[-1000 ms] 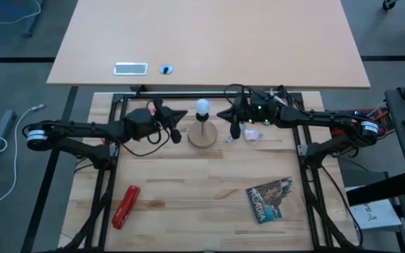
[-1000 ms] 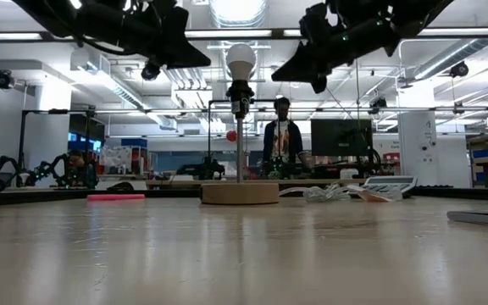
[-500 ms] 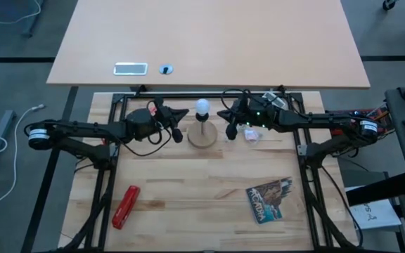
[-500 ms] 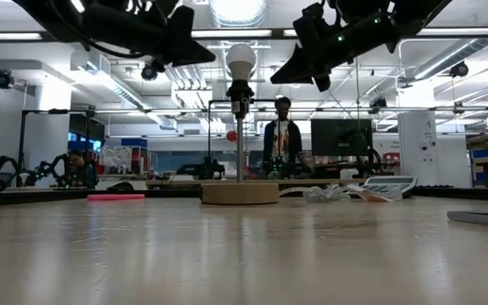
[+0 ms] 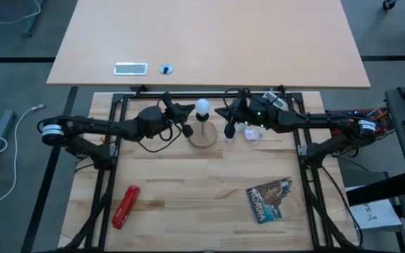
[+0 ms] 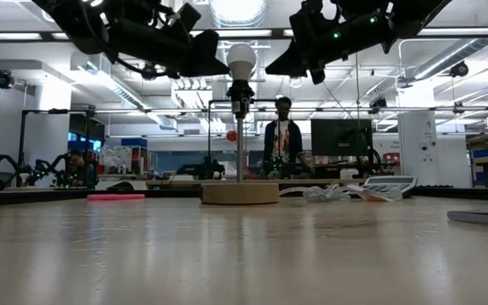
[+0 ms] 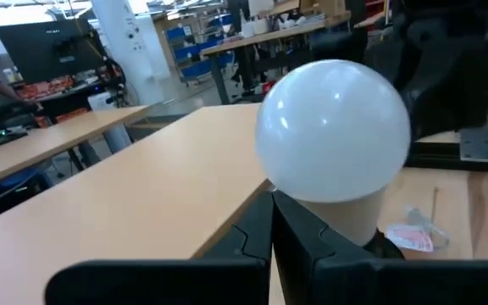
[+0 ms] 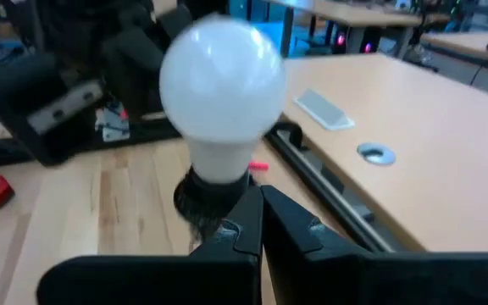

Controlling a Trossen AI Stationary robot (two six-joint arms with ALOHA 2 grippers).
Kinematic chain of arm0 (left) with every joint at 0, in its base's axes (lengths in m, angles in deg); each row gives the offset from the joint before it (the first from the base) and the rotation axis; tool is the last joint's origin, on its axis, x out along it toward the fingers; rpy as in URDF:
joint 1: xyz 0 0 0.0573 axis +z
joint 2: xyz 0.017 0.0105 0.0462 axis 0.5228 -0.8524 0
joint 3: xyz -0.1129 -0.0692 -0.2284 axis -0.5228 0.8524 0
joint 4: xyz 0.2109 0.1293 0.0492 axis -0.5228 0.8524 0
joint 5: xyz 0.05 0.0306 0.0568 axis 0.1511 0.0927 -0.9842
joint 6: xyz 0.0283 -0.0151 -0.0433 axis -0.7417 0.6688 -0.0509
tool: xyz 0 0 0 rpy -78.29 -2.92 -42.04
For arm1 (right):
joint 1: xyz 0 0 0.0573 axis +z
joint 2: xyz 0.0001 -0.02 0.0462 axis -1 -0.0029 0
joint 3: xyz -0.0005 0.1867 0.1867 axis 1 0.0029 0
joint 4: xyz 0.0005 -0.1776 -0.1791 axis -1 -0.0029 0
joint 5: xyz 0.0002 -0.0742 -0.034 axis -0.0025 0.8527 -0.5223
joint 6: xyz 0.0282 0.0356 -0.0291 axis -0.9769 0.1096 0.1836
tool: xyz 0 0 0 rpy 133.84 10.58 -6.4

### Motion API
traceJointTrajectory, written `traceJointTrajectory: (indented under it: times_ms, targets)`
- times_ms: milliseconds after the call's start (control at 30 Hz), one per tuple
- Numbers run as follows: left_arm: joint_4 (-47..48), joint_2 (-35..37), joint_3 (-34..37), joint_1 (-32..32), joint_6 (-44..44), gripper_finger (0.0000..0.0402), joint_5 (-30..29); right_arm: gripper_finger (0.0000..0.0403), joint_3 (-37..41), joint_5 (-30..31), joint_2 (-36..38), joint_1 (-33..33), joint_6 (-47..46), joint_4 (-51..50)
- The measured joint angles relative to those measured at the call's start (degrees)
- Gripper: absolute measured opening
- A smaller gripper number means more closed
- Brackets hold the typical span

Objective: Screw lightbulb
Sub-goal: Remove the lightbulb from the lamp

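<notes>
Nearest the camera's edge of the tabletop [image 5: 188, 190], nothing stirs: a red tool [image 5: 126, 206] sits at about seven o'clock and a booklet [image 5: 269, 199] at five o'clock, both well apart from the action.

Move up to the middle and here's the change. The left gripper [image 5: 186, 128] slides in from nine o'clock, and over this last second it has closed right up on the lamp stand, where a moment ago it hung farther off. The right gripper [image 5: 229, 128] has drifted a touch inward too, coming from three o'clock. Both sets of jaws are pressed fully together and hold nothing.

And the lightbulb [image 5: 202, 107]? It stands upright, already seated in the black socket [image 6: 240, 95] atop the thin post on the wooden disc [image 5: 202, 138]. In the low view it sits level with both arms, the left jaws' tips just beside it at nine o'clock, the right jaws near at three o'clock, neither visibly touching. Each wrist view shows the white globe looming straight ahead just past the closed fingertips [image 7: 271, 246].

My read: the bulb looks to be in place, so either it needs final tightening, which the two shut grippers could do by pressing on it from both sides, or the job is nearly wrapped.

Beyond, a crumpled plastic wrapper [image 5: 251, 135] lies by the right arm, and a person stands far off in the room.
</notes>
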Motion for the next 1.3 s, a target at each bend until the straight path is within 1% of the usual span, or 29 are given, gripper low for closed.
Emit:
traceJointTrajectory:
  times_ms: [200, 367, 500, 567, 733, 1300]
  targets:
    - [0.69, -1.09, -2.04, 0.41, -1.09, 0.0, 0.0, 0.0, 0.0, -0.01, 0.02, 0.0, 0.54, 1.35]
    - [4.65, -0.92, -3.03, 0.43, -0.63, 0.0, 0.97, 0.0, 0.0, -0.21, -0.43, 0.13, 0.78, 1.99]
    - [6.27, -1.13, -3.47, 0.41, 0.66, 0.0, 1.07, 0.0, 0.0, -0.84, -1.51, 0.2, 0.41, 2.78]
    - [6.48, -1.2, -3.46, 0.39, 1.54, 0.0, 1.32, 0.0, 0.0, -2.36, -2.24, 0.38, 0.22, 3.42]
    - [6.36, -1.18, -3.45, 0.32, 3.3, 0.0, 5.8, 0.0, 0.0, -3.18, -3.64, 0.98, 0.1, 4.88]
    - [8.47, -1.01, -3.38, -1.59, 8.75, 0.0, 6.26, 0.0, 0.0, -3.16, -3.58, 2.4, -1.62, 7.16]
